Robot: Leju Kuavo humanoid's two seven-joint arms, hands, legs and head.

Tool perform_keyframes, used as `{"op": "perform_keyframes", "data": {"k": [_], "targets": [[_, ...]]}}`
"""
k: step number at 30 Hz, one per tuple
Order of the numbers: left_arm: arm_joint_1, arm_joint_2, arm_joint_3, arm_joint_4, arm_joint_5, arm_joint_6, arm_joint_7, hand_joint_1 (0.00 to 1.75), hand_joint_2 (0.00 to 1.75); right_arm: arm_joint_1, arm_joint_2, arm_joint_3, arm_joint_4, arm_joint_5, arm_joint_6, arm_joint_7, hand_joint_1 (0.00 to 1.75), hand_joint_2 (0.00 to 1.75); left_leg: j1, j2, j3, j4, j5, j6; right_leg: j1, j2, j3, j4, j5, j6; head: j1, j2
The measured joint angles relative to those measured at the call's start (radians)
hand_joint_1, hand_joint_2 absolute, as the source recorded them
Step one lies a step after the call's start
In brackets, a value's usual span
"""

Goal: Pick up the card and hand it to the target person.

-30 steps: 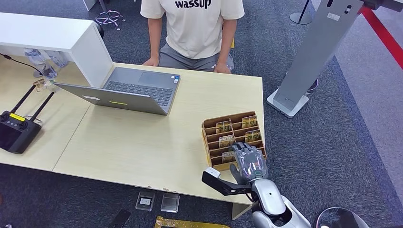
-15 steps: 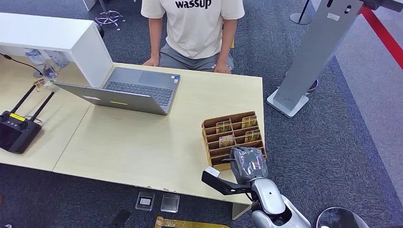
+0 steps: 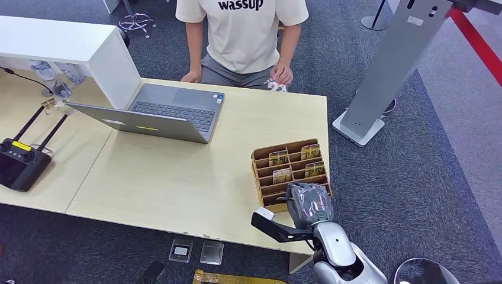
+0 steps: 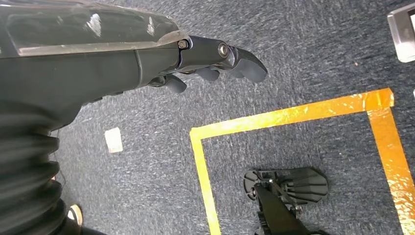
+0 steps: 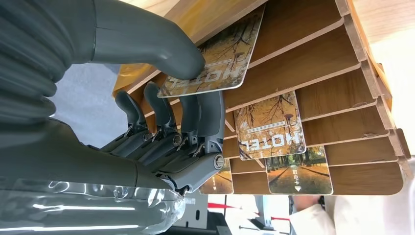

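Right hand (image 3: 309, 203) sits at the near end of the card rack (image 3: 288, 171), about 5 o'clock on the desk (image 3: 177, 171), arm coming up from the bottom edge. Wrist view: thumb (image 5: 147, 46) pressed on the face of a card (image 5: 215, 56), fingers (image 5: 195, 122) curled under it, so the card is pinched. That card is at the rack's nearest tier, tilted, whether clear of its slot I can't tell. More cards (image 5: 269, 127) stand in the tiers further back.

Left hand (image 4: 195, 63) hangs over the carpet, fingers lightly curled and apart, holding nothing.

Desk is light wood. Open laptop (image 3: 160, 112) at 11 o'clock from the rack, black controller with two antennas (image 3: 21, 160) at the 9 o'clock edge, white box (image 3: 65, 47) at 10 o'clock. Person in a cream T-shirt (image 3: 243, 35) sits at 12 o'clock, one hand (image 3: 283, 74) raised just above the far edge. Grey carpet (image 3: 414, 177), grey stand (image 3: 385, 77) at 2 o'clock, yellow floor tape (image 4: 293, 115) below the left hand.
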Motion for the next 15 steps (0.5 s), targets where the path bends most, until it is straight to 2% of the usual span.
{"op": "perform_keyframes", "data": {"k": [7, 11, 15], "targets": [[0.005, 0.005, 0.0, 0.0, 0.01, 0.008, 0.004, 0.0, 1.75, -0.028, -0.014, -0.022, -0.046, -0.137, 0.051, 0.025, 1.43, 1.75, 0.0, 0.0, 0.0, 0.0, 0.0, 0.0, 0.0, 0.0, 0.0, 0.0, 0.0, 0.0, 0.001, 0.0], [0.012, 0.008, 0.0, 0.001, 0.018, 0.012, 0.002, 0.0, 1.75, -0.091, -0.051, -0.05, -0.152, -0.261, 0.108, 0.065, 1.43, 1.75, 0.0, 0.001, 0.0, 0.001, 0.0, 0.0, 0.0, 0.0, 0.0, 0.0, 0.001, 0.0, 0.0, 0.0], [0.016, 0.009, 0.0, 0.002, 0.021, 0.018, 0.0, 0.0, 1.75, -0.169, -0.076, -0.082, -0.275, -0.307, 0.109, 0.073, 1.43, 1.75, 0.0, 0.001, 0.001, 0.001, 0.0, 0.0, 0.0, 0.001, 0.0, 0.0, 0.001, 0.0, 0.001, 0.0]]}}
